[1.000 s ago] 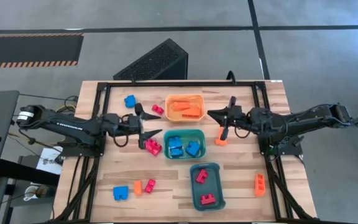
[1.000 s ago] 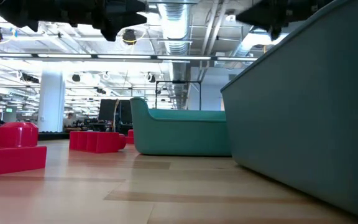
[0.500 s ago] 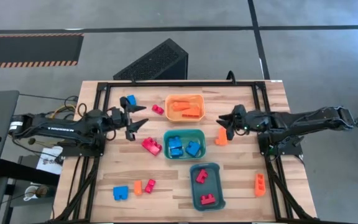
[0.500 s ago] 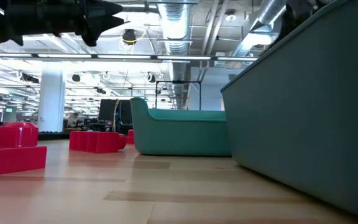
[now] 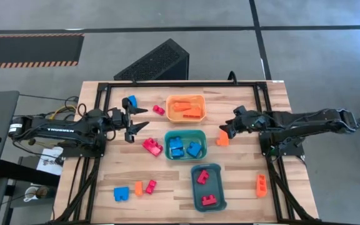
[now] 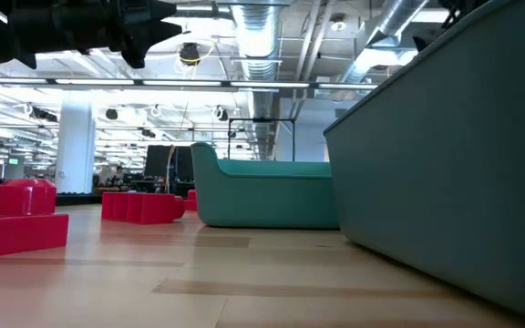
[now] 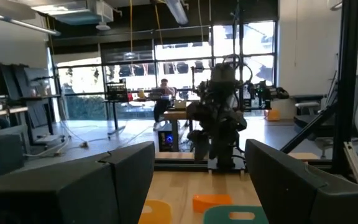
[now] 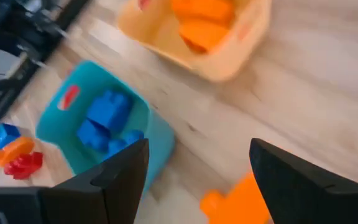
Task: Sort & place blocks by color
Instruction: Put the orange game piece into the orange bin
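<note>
My right gripper (image 5: 227,129) hangs released, fingers parted over the orange block (image 5: 222,138) lying right of the green tray (image 5: 185,132). Closing off-centre could flick it away (it's small). My left gripper (image 5: 136,117), also spread, waits empty near the blue block (image 5: 130,101).

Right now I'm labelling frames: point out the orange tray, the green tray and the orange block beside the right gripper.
orange tray (image 5: 170,109), high view, its left rim.
green tray (image 5: 185,133), high view, its top rim.
orange block (image 5: 222,138), high view, its middle.
</note>
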Controlling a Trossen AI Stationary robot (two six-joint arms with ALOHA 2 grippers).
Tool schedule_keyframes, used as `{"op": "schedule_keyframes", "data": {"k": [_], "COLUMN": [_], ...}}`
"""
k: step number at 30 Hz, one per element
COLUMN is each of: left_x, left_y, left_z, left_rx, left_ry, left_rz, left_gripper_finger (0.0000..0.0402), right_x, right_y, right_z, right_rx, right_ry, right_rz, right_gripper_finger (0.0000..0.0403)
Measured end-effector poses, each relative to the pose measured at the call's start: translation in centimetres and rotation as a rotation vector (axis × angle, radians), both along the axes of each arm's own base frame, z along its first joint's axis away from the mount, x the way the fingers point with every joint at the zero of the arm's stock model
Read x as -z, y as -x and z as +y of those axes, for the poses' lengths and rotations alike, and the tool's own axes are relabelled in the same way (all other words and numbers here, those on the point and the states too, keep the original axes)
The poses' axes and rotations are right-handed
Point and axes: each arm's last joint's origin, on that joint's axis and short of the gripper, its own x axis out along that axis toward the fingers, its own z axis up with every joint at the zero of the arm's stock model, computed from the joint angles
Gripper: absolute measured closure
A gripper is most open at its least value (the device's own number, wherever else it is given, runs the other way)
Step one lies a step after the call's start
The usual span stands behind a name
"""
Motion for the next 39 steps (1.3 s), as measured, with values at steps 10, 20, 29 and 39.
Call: {"op": "schedule_keyframes", "data": {"k": [10,20,29,39], "left_x": [-0.1,0.0,0.0,0.0], "left_y": [0.0,0.0,0.0,0.0], "left_z": [0.0,0.0,-0.1,-0.1], "left_rx": [0.0,0.007,0.049,0.072], "left_ry": [0.0,0.029,0.057,0.105], "left_rz": [-0.007,-0.007,-0.006,-0.013], "left_gripper_finger": [0.0164,0.0164,0.0164,0.0164], "right_x": [1.0,3.2,6.0,8.7], "right_y": [-1.1,-4.2,-5.9,-6.8], "right_z": [-1.4,-1.9,-2.2,-1.9], "right_rx": [0.072,0.155,0.197,0.172], "right_ry": [-0.151,-0.232,-0.273,-0.331], "right_rz": [0.254,0.535,0.6,0.717], "right_gripper_finger": [0.0101,0.0101,0.0101,0.0149]}}
